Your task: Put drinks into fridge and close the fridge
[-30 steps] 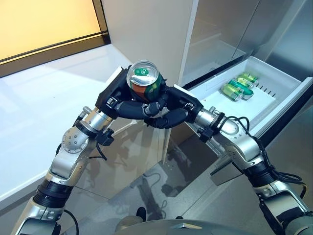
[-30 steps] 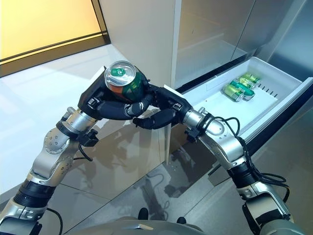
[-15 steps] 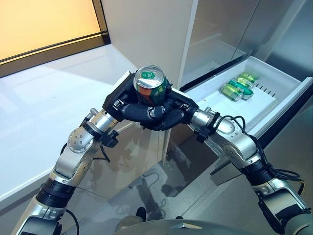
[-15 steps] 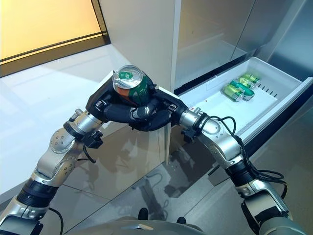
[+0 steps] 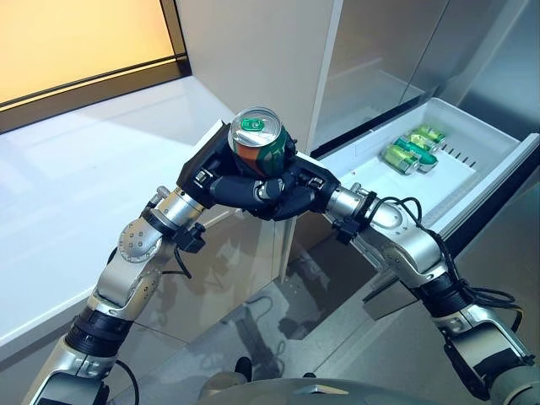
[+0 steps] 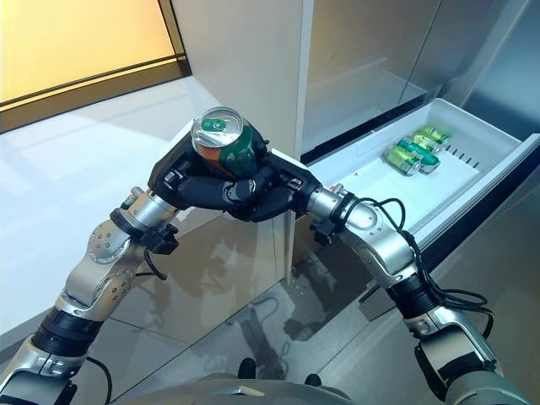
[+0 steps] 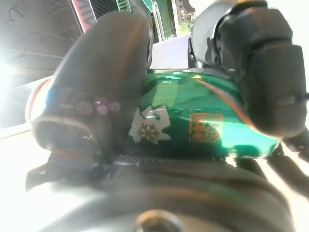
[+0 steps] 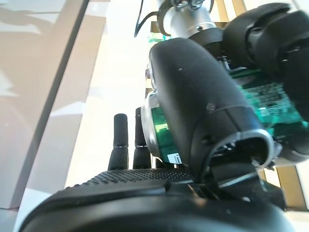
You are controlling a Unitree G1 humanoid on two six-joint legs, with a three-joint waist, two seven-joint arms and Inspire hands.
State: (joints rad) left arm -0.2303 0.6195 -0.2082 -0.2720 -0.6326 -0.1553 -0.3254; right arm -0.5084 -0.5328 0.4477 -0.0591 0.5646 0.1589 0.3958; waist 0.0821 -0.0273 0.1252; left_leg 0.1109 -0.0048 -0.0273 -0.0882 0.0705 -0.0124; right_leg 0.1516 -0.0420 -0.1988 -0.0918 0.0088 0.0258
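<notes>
Can [image 5: 258, 141]: upright, long axis vertical, held in the air in the left hand, above the worktop [image 5: 76, 177] edge.
Left hand [image 5: 221, 179]: fingers curled round the can's near side.
Right hand [image 5: 297, 187]: fingers still mostly open, closing toward the can.
Drawer [image 5: 472, 181]: pulled open, well to the robot's right of the can; green cans [image 5: 408, 150] lie on their sides in it.
Nearer arm: the right, on the drawer's side.

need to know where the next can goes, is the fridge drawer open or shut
Open. The white drawer is pulled out from the fridge, its inside exposed, with green cans lying on their sides in it.
</notes>
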